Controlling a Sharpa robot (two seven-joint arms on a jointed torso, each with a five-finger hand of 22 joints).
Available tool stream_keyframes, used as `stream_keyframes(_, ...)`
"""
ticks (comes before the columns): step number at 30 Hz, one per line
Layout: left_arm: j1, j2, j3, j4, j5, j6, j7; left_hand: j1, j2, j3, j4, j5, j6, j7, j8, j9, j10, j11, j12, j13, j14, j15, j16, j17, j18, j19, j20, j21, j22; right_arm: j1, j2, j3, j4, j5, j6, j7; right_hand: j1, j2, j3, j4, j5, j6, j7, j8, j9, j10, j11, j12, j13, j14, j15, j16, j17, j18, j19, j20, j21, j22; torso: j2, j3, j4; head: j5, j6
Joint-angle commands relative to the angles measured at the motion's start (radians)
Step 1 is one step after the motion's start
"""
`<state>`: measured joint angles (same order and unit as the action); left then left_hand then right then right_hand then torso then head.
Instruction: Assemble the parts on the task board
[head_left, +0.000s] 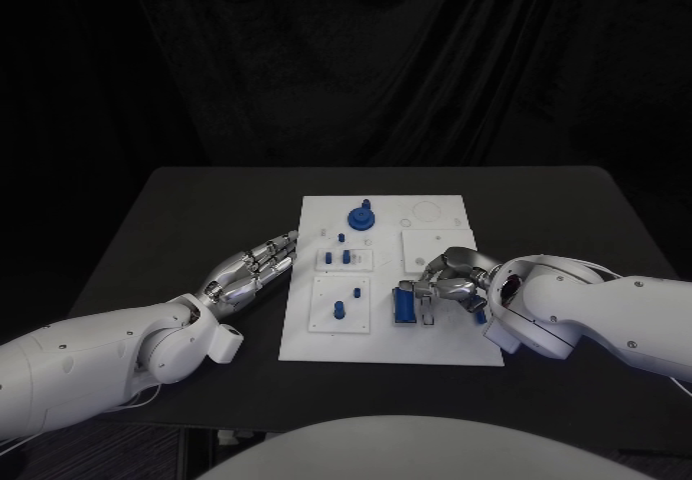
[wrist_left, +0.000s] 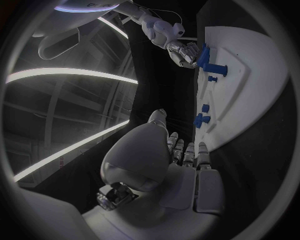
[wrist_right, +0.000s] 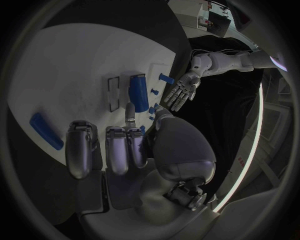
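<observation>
The white task board (head_left: 433, 345) lies in the middle of the table. A blue rectangular block (head_left: 408, 305) (wrist_right: 139, 92) (wrist_left: 203, 54) lies on the board's near right part. My right hand (head_left: 450, 283) (wrist_right: 119, 150) hovers just right of the block with its fingers apart; one fingertip (wrist_right: 130, 111) reaches the block's end, and nothing is gripped. Another long blue piece (wrist_right: 45, 131) lies on the board beside this hand. My left hand (head_left: 253, 268) (wrist_left: 184, 160) hovers above the table left of the board, fingers stretched and holding nothing.
A blue round knob (head_left: 361, 215) stands at the board's far end. Small blue pegs (head_left: 342, 258) (wrist_left: 201, 119) and one more peg (head_left: 340, 307) (wrist_left: 219, 68) stand in the board's left column. Bare black table (head_left: 188, 215) surrounds the board.
</observation>
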<state>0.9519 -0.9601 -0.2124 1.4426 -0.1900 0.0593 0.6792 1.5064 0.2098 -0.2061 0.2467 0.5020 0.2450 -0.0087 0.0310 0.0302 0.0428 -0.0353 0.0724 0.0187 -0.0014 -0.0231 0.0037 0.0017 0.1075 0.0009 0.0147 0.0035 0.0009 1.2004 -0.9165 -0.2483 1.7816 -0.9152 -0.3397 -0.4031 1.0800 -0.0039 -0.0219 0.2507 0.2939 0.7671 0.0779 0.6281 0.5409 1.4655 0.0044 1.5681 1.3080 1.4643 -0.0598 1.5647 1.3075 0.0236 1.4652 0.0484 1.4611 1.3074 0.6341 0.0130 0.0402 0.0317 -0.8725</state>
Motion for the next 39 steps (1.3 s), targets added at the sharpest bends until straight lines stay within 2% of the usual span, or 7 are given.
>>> stream_keyframes(1, -0.001, 0.0, 0.001, 0.002, 0.005, 0.014, 0.084, 0.009, -0.001, 0.006, 0.002, 0.005, 0.002, 0.008, 0.0, 0.001, 0.001, 0.005, 0.0, 0.0, 0.001, 0.006, -0.004, -0.002, 0.002, -0.001, 0.009, -0.003, -0.001, -0.002, -0.026, 0.001, 0.032, -0.236, -0.2, 0.144, 0.047, -0.009, -0.001, -0.012, 0.032, -0.01, 0.0, 0.008, 0.001, 0.105, 0.001, 0.003, 0.263, 0.103, 0.0, -0.001, 0.249, 0.004, 0.059, 0.001, 0.009, 0.227, 0.0, 0.0006, -0.0003, 0.002, 0.0)
stream_keyframes(8, -0.001, -0.002, 0.001, 0.003, 0.005, 0.013, 0.085, 0.009, -0.001, 0.007, 0.001, 0.005, 0.003, 0.009, 0.0, 0.001, 0.001, 0.006, 0.0, 0.0, 0.001, 0.007, -0.004, -0.002, 0.002, -0.001, 0.01, -0.003, -0.001, -0.002, -0.084, 0.0, 0.089, -0.557, -0.239, 0.091, 0.115, -0.035, -0.013, -0.025, 0.058, -0.043, 0.007, 0.011, -0.002, 0.105, 0.006, 0.003, 0.263, 0.102, 0.004, -0.003, 0.245, 0.005, 0.057, 0.004, 0.004, 0.225, 0.0, 0.0002, 0.0001, 0.004, 0.0)
stream_keyframes(16, -0.001, -0.001, 0.001, 0.003, 0.005, 0.013, 0.085, 0.009, -0.001, 0.007, 0.0, 0.005, 0.006, 0.01, 0.001, 0.002, 0.002, 0.007, 0.0, 0.0, 0.001, 0.007, -0.004, -0.002, 0.003, -0.001, 0.011, -0.003, -0.001, -0.029, -0.116, 0.0, 0.121, -0.75, -0.163, 0.048, 0.217, -0.047, -0.021, -0.031, 0.071, -0.275, 0.04, -0.016, -0.023, 0.105, 0.017, 0.003, 0.263, 0.097, 0.015, -0.014, 0.224, 0.013, 0.041, 0.016, -0.027, 0.215, -0.002, -0.0014, -0.0001, 0.004, 0.0)
stream_keyframes(25, -0.002, -0.001, 0.001, 0.002, 0.005, 0.015, 0.085, 0.009, -0.001, 0.007, 0.0, 0.005, 0.006, 0.01, 0.001, 0.002, 0.002, 0.007, 0.0, 0.0, 0.001, 0.007, -0.004, -0.002, 0.003, -0.001, 0.011, -0.003, -0.001, -0.08, -0.107, 0.0, 0.115, -0.8, -0.172, 0.08, 0.321, -0.049, -0.008, -0.058, 0.144, -0.318, 0.02, -0.01, -0.085, 0.105, -0.002, 0.003, 0.263, 0.096, -0.001, -0.017, 0.218, 0.002, 0.062, 0.003, 0.016, 0.23, 0.0, -0.0007, -0.0005, 0.005, 0.0)
stream_keyframes(28, -0.002, -0.002, 0.001, 0.002, 0.005, 0.015, 0.085, 0.01, -0.001, 0.009, -0.001, 0.006, 0.006, 0.011, 0.001, 0.002, 0.002, 0.008, 0.001, 0.0, 0.001, 0.008, -0.004, -0.002, 0.004, -0.001, 0.013, -0.003, -0.001, -0.097, -0.098, 0.0, 0.105, -0.805, -0.164, 0.08, 0.331, -0.068, 0.031, -0.033, -0.045, -0.352, 0.026, -0.035, -0.125, 0.105, 0.002, 0.003, 0.263, 0.092, -0.001, -0.028, 0.199, 0.003, 0.059, -0.001, 0.009, 0.228, 0.0, -0.0009, 0.0005, 0.005, 0.0)
stream_keyframes(30, -0.002, -0.002, 0.001, 0.002, 0.005, 0.016, 0.085, 0.01, -0.001, 0.009, -0.001, 0.006, 0.006, 0.011, 0.001, 0.002, 0.002, 0.008, 0.001, 0.0, 0.001, 0.008, -0.004, -0.002, 0.004, -0.001, 0.013, -0.003, -0.001, -0.11, -0.093, 0.0, 0.099, -0.809, -0.162, 0.079, 0.325, -0.134, 0.112, 0.033, -0.102, -0.377, 0.034, -0.04, -0.163, 0.105, 0.008, 0.003, 0.263, 0.091, 0.006, -0.032, 0.192, 0.004, 0.058, 0.005, 0.005, 0.227, 0.0, -0.0004, 0.0009, 0.004, 0.0)
stream_keyframes(39, -0.002, -0.002, 0.001, 0.002, 0.005, 0.02, 0.083, 0.01, -0.001, 0.01, -0.001, 0.007, 0.007, 0.012, 0.001, 0.002, 0.001, 0.008, 0.0, 0.0, 0.001, 0.009, -0.004, -0.002, 0.005, -0.001, 0.014, -0.003, -0.001, -0.141, -0.068, 0.0, 0.077, -0.818, -0.19, 0.074, 0.263, -0.195, 0.129, 0.046, -0.181, -0.423, 0.044, -0.045, -0.21, 0.105, 0.016, 0.003, 0.263, 0.088, 0.012, -0.039, 0.18, 0.007, 0.053, 0.011, -0.008, 0.222, 0.001, 0.0002, -0.0007, 0.004, 0.0)
